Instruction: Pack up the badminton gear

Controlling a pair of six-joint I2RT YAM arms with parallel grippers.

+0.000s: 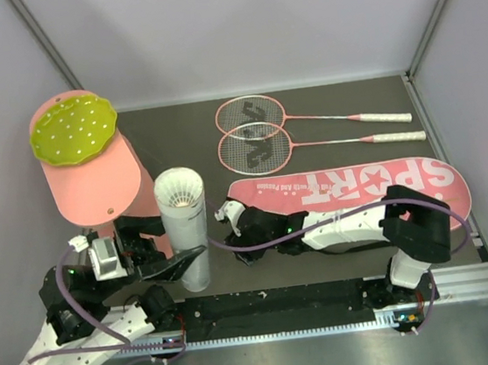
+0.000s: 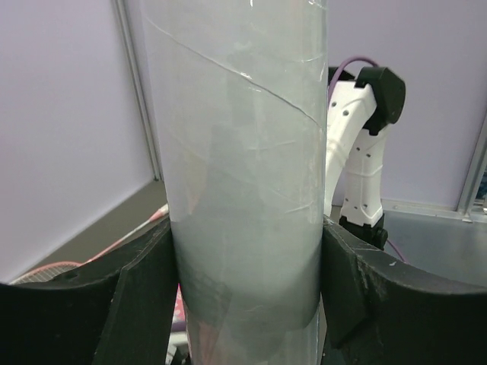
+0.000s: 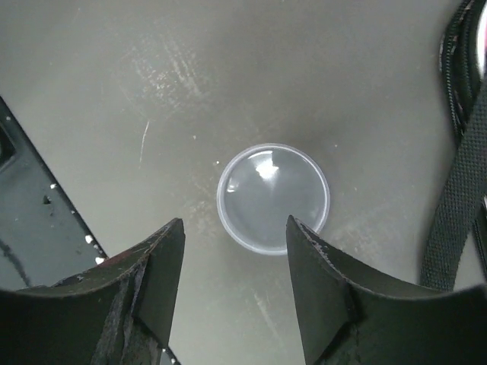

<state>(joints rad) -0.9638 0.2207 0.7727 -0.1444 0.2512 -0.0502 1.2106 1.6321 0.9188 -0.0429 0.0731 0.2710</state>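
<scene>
Left claw (image 2: 247, 300) grips white tube (image 2: 243, 152), ends cut off in wrist view.

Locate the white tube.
In the top view, the white tube stands upright left of centre, gripped by the left hand, between the pink cylinder and the right hand.

Pink frames and white handles are seen on the rackets (image 1: 250, 115), white "SPORT" lettering is printed on the pink bag (image 1: 350, 186), the tube (image 1: 190, 241) is tinted milky white, and the yellow-green disc (image 1: 72, 129) on the pink cylinder (image 1: 103, 185) is dotted white.
</scene>
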